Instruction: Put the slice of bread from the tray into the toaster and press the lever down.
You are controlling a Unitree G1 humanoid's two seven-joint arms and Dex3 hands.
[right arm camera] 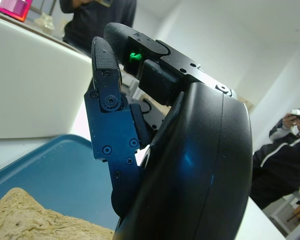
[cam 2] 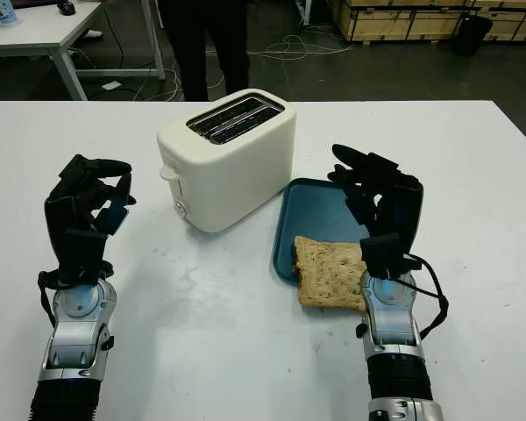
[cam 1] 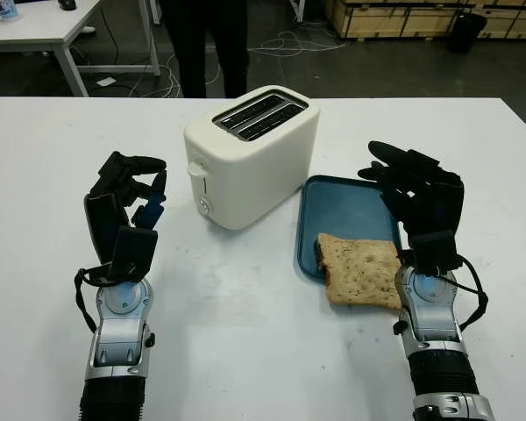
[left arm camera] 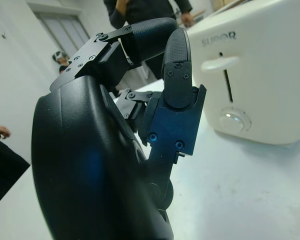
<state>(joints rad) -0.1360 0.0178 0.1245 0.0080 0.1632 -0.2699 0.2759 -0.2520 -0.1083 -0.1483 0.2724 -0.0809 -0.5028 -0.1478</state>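
White surface (cam 1: 245, 342) underneath, near corners cut off at the frame edges. Cream toaster (cam 1: 250, 158) near the middle, "SUPOR" legible on its end face above the raised lever (left arm camera: 219, 63) and a round dial — dial markings too small to read. Blue tray (cam 1: 346, 210) just beside the toaster, slice of bread (cam 1: 361, 270) overhanging its near edge. Left robot hand (cam 1: 127, 189) curled, holding nothing, left of the toaster. Right robot hand (cam 1: 416, 189) open above the tray's right side, hiding that rim. Person's dark legs (cam 1: 206, 44) beyond, cut off.
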